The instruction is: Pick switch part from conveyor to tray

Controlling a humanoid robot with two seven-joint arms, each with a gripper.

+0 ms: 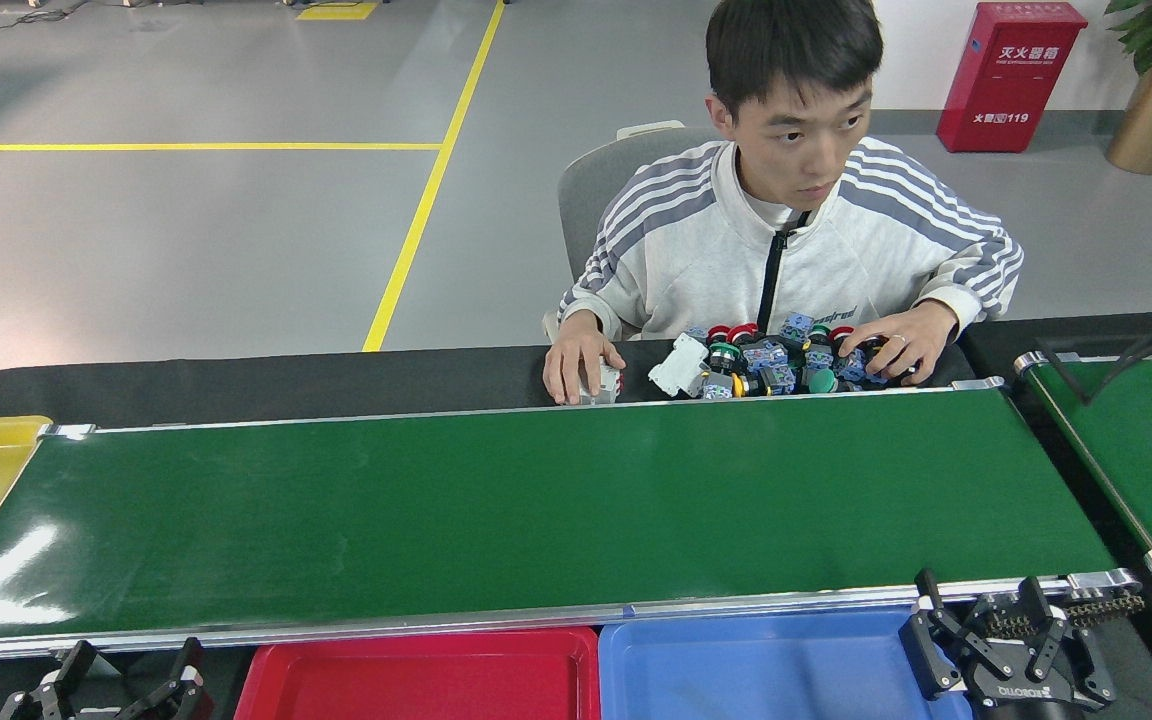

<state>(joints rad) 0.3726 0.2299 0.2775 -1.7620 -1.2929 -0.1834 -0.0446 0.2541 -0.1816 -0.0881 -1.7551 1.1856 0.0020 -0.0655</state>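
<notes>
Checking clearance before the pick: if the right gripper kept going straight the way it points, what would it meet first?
Probably the near silver rail of the conveyor, then bare belt. The right gripper points up-view; height is unclear.

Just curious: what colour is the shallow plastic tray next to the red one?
Blue: the shallow rectangular plastic tray beside the red tray, clearest in the head view.

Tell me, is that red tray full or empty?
Empty: the visible part of the red tray shows only bare plastic, though its near edge is cut off.
</notes>
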